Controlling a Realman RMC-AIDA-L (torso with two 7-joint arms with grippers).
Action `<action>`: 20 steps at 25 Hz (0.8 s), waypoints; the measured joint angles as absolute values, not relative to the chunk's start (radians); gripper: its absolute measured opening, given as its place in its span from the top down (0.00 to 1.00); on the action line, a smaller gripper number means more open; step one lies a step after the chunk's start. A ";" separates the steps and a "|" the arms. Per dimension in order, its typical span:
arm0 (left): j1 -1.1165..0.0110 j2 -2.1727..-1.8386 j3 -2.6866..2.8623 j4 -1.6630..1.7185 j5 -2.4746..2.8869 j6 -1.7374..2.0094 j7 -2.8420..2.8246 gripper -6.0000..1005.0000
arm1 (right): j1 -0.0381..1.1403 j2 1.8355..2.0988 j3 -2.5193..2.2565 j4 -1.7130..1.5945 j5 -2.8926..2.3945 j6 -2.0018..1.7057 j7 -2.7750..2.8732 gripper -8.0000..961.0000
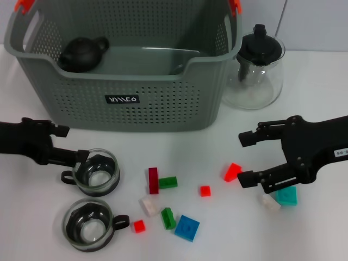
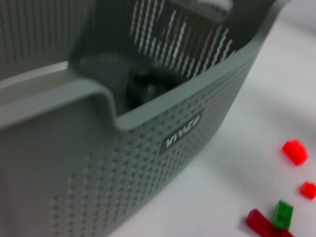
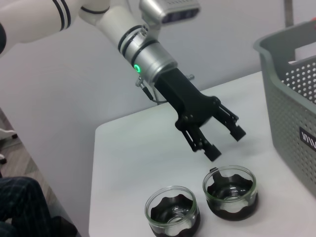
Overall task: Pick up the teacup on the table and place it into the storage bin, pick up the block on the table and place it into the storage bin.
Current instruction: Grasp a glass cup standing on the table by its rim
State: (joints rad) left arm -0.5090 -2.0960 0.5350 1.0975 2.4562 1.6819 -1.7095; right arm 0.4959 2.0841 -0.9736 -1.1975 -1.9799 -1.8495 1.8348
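Two glass teacups stand on the white table at the front left, one (image 1: 97,173) nearer the bin and one (image 1: 87,224) nearer the front edge. My left gripper (image 1: 72,144) is open and empty, just left of and above the nearer-bin teacup; the right wrist view shows it (image 3: 225,143) hovering over that cup (image 3: 230,191). Several small blocks lie scattered mid-table, among them a red block (image 1: 232,172). My right gripper (image 1: 243,159) is open and empty, its fingertips just right of that red block. The grey-green storage bin (image 1: 125,100) stands behind.
A black teapot (image 1: 81,54) lies inside the bin. A glass teapot with a black lid (image 1: 255,68) stands right of the bin. A teal block (image 1: 286,196) and a white block (image 1: 269,202) lie under my right gripper. A blue block (image 1: 186,227) lies near the front.
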 joint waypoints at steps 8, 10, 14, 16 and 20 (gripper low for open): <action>-0.592 -2.101 0.764 1.142 2.625 1.638 -2.010 0.09 | 0.509 2.083 -0.961 -1.188 -1.983 -1.854 1.871 0.03; -0.599 -2.109 0.810 1.149 2.657 1.613 -2.050 0.09 | 0.510 2.083 -0.960 -1.187 -1.983 -1.855 1.873 0.03; -0.602 -2.127 0.877 1.152 2.702 1.560 -2.088 0.09 | 0.511 2.083 -0.960 -1.186 -1.984 -1.855 1.873 0.03; -0.602 -2.139 0.895 1.157 2.724 1.533 -2.100 0.09 | 0.512 2.083 -0.960 -1.186 -1.984 -1.856 1.873 0.03; -0.606 -2.149 0.942 1.160 2.761 1.493 -2.135 0.09 | 0.515 2.082 -0.960 -1.186 -1.984 -1.853 1.874 0.03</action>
State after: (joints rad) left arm -0.6056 -2.1488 0.9419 1.1599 2.7608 1.4927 -2.1347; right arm 0.5151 2.0825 -0.9602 -1.1857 -1.9840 -1.8526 1.8738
